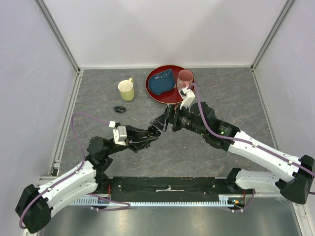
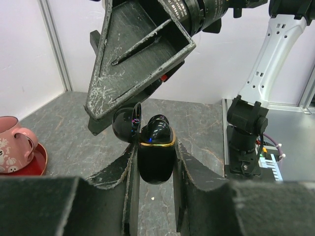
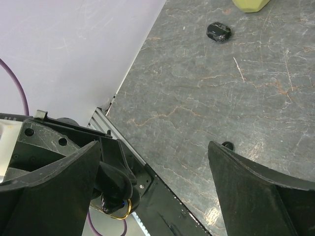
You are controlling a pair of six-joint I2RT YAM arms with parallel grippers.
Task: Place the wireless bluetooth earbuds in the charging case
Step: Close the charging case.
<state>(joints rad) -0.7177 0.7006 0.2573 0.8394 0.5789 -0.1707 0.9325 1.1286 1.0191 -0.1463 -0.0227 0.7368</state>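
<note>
My left gripper [image 1: 151, 132] is shut on a glossy black charging case [image 2: 155, 157] with a gold rim and holds it upright above the table. Its lid [image 2: 126, 123] is swung open to the left. One black earbud [image 2: 158, 129] sits in the case top. My right gripper [image 1: 164, 119] is wide open and empty, just above the case; one of its fingers [image 2: 133, 54] hangs over the lid. In the right wrist view the case [image 3: 115, 189] lies by the left finger. A tiny black earbud-like piece [image 3: 227, 145] lies on the table by the right finger.
A second black oval case [image 1: 119, 109] lies closed on the table; it also shows in the right wrist view [image 3: 219, 32]. Behind it stands a yellow mug [image 1: 126, 90]. A red plate [image 1: 153, 93] holds a blue dish [image 1: 162, 82] and a pink mug [image 1: 185, 78].
</note>
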